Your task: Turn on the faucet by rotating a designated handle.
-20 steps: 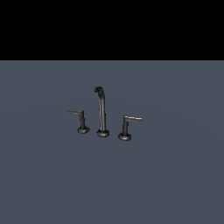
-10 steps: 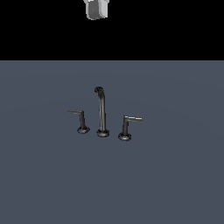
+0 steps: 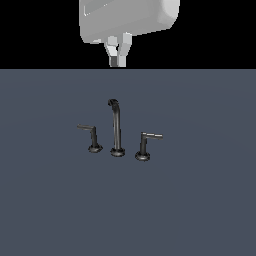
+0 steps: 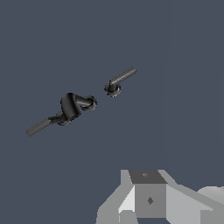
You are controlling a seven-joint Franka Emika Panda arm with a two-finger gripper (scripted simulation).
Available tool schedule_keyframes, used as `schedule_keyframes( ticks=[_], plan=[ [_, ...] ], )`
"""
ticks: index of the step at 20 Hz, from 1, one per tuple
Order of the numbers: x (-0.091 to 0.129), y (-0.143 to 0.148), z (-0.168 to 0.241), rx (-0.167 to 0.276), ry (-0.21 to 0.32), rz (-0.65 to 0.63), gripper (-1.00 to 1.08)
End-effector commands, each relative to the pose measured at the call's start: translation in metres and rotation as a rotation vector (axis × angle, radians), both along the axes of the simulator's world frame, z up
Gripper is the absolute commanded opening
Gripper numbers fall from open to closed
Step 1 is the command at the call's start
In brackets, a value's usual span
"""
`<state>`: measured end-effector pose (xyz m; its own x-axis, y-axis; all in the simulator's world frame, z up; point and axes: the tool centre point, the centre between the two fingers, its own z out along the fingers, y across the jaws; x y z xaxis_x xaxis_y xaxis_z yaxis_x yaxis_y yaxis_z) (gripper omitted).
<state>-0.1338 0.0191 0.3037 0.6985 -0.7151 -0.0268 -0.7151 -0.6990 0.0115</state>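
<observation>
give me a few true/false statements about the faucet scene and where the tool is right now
1. The tool hangs above the faucet, touching nothing. True.
2. The handle with the pale-tipped lever is on the exterior view's left of the spout. False: it is on that view's right.
3. The twin handle has its lever pointing away from the spout. True.
4. The tool is clamped on a lever. False: it grips nothing.
5. The spout lies flat on the surface. False: it stands upright with a hooked top.
</observation>
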Motion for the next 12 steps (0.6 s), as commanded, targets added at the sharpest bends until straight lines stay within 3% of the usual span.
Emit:
schedule_keyframes(
  ticks=[1,12],
  plan=[
    [0.011,-0.003,-0.015,-0.001,-0.002,-0.069,-1.0],
    [0.056,-0.025,-0.077,-0.006,-0.007,-0.362,-1.0]
  ],
)
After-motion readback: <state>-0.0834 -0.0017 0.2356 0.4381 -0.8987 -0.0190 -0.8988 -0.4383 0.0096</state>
